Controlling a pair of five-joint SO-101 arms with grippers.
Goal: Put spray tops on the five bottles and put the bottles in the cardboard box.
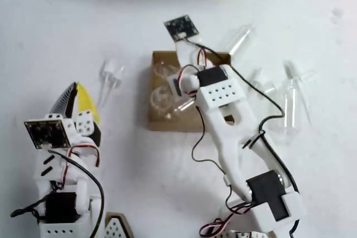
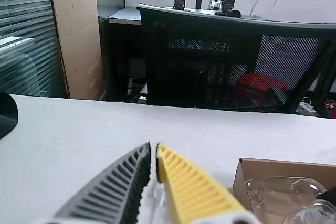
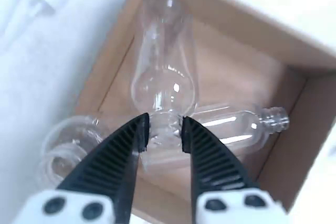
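The cardboard box [image 1: 159, 120] lies mid-table with three clear bottles in it and no spray tops on them. One bottle [image 3: 164, 56] lies lengthwise, another bottle [image 3: 226, 127] lies across it, and a third bottle [image 3: 65, 148] sits at the box's edge. My right gripper [image 3: 161, 125] hangs just over them, black fingers narrowly open, a bottle's neck clamped between them. My left gripper [image 2: 153, 157], grey and yellow, is shut and empty above the table's left side, near two white spray tops [image 1: 109, 76]. One more capless bottle lies to the right of the box.
A further bottle [image 1: 241, 37] lies behind the box on the right. The right arm [image 1: 234, 132] stretches diagonally from the front right corner to the box. A black chair [image 2: 236, 61] stands beyond the table's far edge.
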